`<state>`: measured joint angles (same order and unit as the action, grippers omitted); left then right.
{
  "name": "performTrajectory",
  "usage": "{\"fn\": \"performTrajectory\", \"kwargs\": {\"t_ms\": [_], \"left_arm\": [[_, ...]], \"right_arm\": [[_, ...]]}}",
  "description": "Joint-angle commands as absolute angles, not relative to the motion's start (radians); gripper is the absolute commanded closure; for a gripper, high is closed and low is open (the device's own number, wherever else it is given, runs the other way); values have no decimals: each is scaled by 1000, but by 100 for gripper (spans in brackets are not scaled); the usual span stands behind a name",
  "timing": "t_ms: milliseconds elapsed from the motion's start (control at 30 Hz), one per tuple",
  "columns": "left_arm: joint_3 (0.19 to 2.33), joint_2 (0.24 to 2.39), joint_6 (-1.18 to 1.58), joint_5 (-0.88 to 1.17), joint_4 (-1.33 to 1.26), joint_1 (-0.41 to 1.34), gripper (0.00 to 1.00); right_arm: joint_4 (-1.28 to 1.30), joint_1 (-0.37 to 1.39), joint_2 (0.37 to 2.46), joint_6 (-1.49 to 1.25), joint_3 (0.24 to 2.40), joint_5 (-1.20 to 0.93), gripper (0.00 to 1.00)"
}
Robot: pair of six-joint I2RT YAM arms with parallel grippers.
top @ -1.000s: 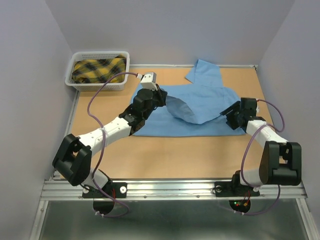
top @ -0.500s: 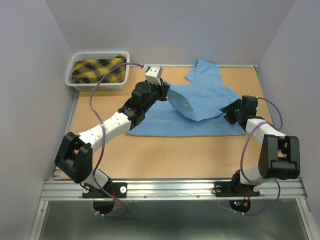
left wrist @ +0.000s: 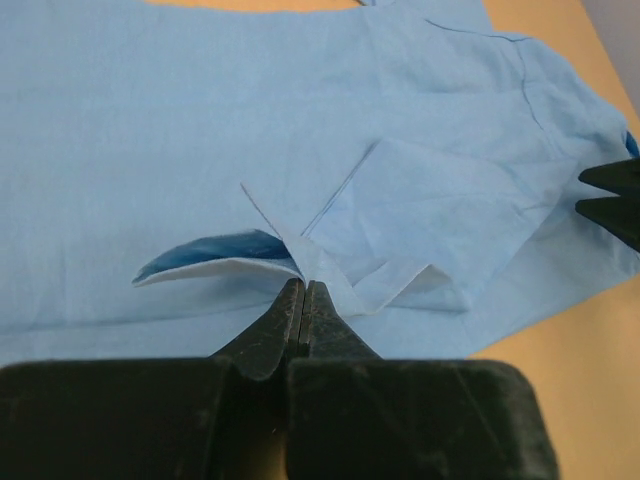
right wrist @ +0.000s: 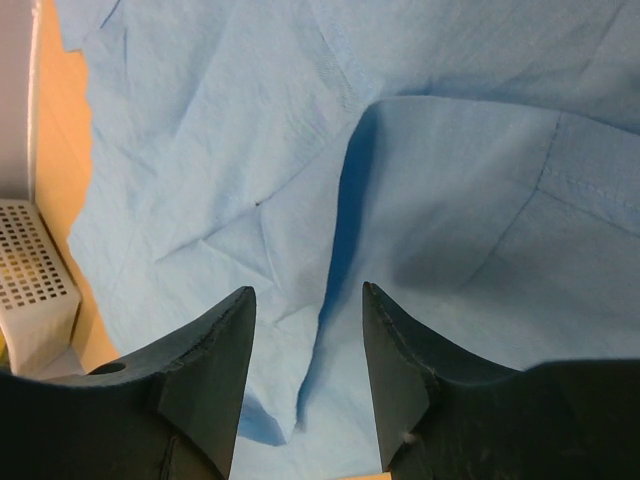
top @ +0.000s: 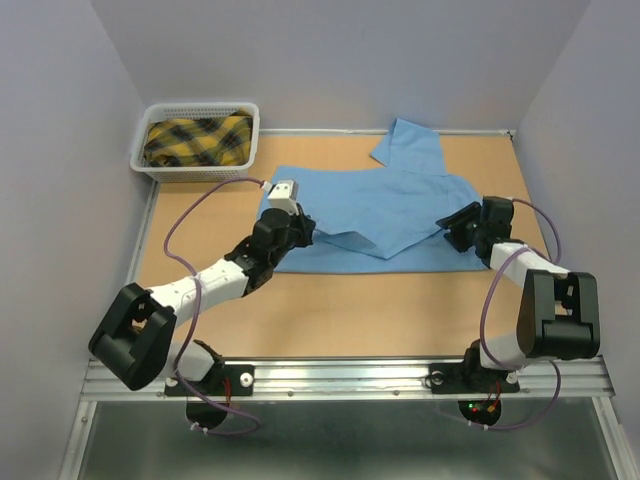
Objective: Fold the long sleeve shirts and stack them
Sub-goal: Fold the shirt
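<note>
The light blue shirt [top: 390, 215] lies spread on the table [top: 350, 310], from the centre toward 12 o'clock, with 1 sleeve running out toward 1 o'clock. At the shirt's 8 o'clock side, the left gripper [top: 308, 233] is closed tight, pinching a thin raised fold of the cloth between its fingertips. The right gripper [top: 452, 225] sits at the shirt's 3 o'clock edge, jaws parted over the fabric and holding nothing. Whether its tips touch the cloth is hard to tell. A white basket [top: 150, 165] holding yellow plaid cloth [top: 195, 140] stands at 10 o'clock.
</note>
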<state>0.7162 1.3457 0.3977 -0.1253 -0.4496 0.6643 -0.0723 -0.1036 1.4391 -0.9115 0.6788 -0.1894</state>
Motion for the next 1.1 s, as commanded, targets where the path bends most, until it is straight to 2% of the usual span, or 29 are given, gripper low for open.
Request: {"fn": "performTrajectory", "kwargs": {"t_ms": [0,167,333,500,667,867,967,1067], "left_arm": [[632,1267,549,-218,-486,657,100],[557,1232,640,-303,-425,653,100],[580,1226,508,-324,-405,634,100],[751,1325,402,-278,-391,589,100],[1044,1486,272,-172,-361,588,100],[1299,1615,134,-109,-285,588,100],[1313,1618,89,-83,-278,589,100],[1219,1573,121,-109,-297,588,100]], "right_arm": [[-120,-109,1393,-896,652,-207,48],[-118,-109,1384,-888,649,-218,48],[-120,-109,1377,-887,647,-218,48],[-120,-109,1371,-888,643,-216,48],[-120,-109,1345,-893,632,-199,48],[-120,-109,1325,-893,624,-186,48],[-120,-109,1321,-894,621,-190,48],[-120,-109,1307,-891,612,-187,48]]}}
